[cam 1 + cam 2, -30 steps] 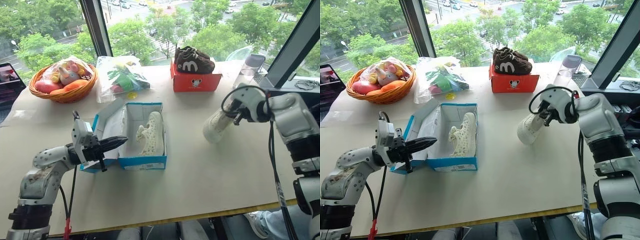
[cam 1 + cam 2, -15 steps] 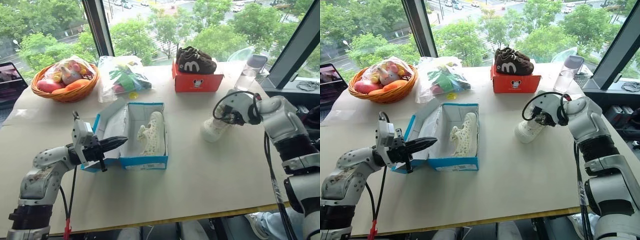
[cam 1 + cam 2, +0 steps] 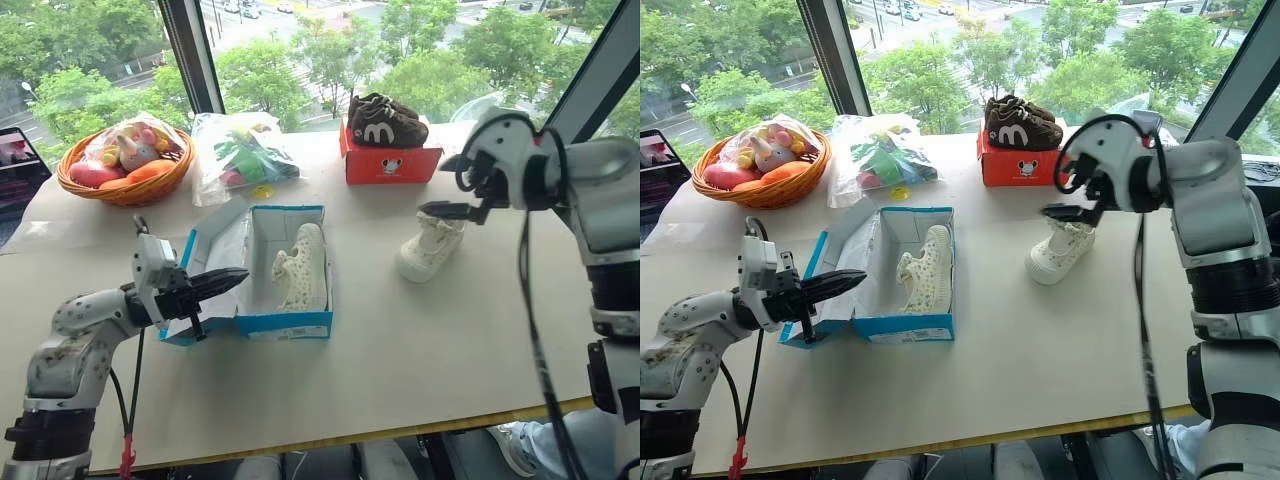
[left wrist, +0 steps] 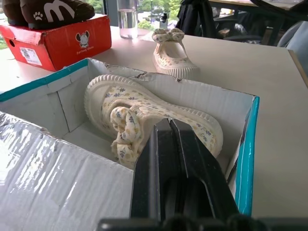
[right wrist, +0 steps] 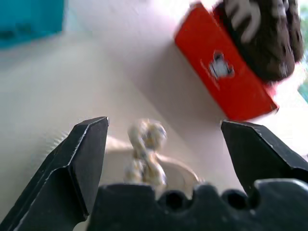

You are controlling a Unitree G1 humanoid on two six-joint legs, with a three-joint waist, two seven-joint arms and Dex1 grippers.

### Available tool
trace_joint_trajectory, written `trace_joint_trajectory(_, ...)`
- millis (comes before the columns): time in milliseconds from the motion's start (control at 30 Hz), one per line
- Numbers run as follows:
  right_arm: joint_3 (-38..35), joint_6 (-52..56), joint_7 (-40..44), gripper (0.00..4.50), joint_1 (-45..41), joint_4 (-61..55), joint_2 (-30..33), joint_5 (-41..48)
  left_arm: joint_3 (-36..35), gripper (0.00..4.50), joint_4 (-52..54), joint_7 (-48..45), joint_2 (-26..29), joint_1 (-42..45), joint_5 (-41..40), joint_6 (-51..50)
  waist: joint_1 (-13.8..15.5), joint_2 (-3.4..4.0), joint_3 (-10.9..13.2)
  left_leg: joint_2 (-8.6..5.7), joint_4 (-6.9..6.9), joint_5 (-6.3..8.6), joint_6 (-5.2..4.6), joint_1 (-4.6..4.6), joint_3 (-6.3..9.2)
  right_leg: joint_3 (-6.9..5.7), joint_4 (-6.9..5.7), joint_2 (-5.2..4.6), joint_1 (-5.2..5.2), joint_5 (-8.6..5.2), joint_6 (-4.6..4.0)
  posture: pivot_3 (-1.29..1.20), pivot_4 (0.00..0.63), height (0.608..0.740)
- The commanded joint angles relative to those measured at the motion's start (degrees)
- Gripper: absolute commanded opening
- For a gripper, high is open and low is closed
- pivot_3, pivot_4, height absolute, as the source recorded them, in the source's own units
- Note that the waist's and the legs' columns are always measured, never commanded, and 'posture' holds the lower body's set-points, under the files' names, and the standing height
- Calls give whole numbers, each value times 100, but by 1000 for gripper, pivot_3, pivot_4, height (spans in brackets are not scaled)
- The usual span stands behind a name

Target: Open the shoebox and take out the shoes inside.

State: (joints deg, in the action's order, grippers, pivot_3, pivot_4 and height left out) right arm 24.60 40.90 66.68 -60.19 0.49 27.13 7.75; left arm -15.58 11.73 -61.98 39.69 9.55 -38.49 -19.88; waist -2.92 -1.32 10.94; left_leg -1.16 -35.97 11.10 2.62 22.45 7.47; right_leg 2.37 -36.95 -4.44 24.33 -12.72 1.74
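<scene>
The shoebox (image 3: 290,270) lies open on the tabletop (image 3: 400,350) with one shoe (image 3: 303,265) in it. Right of the shoebox stands the other shoe (image 3: 430,246); behind it, a bag (image 3: 240,152); behind-left, a basket (image 3: 125,160); behind-right, a second box (image 3: 390,160) bearing shoes.

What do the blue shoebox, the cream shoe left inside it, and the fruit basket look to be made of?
The shoebox looks like cardboard: glossy blue outside, plain white inside, with a torn-looking edge in the left wrist view. The shoe in the box seems to be soft patterned fabric, or possibly moulded foam, with a ribbed pale rubbery sole and a bow. The basket appears to be woven wicker, orange-brown.
</scene>
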Motion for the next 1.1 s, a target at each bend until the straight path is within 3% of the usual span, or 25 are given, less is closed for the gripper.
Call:
trace_joint_trajectory(33, 135, -198, -3, 4371, -255, 162, -230, -88, -223, 0, 175, -67, 97, -33, -237, -34, 13, 0, 0, 1, 1, 0, 0, -1, -1, 0, 6, 1, -1, 1, 1, 0, 150, 740)
trace_joint_trajectory(367, 442, -1059, -338, 4371, -787, 1971, -978, -737, -212, 0, 326, -125, 142, -146, -388, -92, -48, 0, 0, 7, 5, 0, 1, -11, -1, 1, -2, 7, -2, -5, 11, 0, 150, 740)
trace_joint_trajectory(700, 794, -1848, -453, 4371, -766, 3184, -1167, -1539, -183, 0, 278, -88, 145, -82, -286, -97, -102, -2, -2, 7, 4, 0, 1, -22, -1, 1, -6, 8, -11, -1, 4, 0, 150, 740)
trace_joint_trajectory(733, 785, -1867, -438, 3870, -759, 3213, -1180, -1565, -178, 0, 274, -85, 145, -74, -276, -98, -103, -3, -2, 7, 4, 0, 1, -24, -2, 1, -6, 8, -13, -12, 23, 0, 150, 740)
trace_joint_trajectory(800, 777, -1913, -406, 3414, -711, 3202, -1184, -1614, -154, 0, 262, -75, 139, -60, -234, -88, -103, -3, -3, 7, 4, 0, 1, -32, -2, 2, -8, 9, -20, -17, 31, 0, 150, 740)
trace_joint_trajectory(1100, 768, -1924, -267, 301, -579, 3049, -1198, -1753, -61, 0, 208, -27, 96, -15, -118, -29, -99, -4, -4, 7, 4, 0, 2, -35, -1, 4, -11, 9, -22, -17, 31, 0, 150, 740)
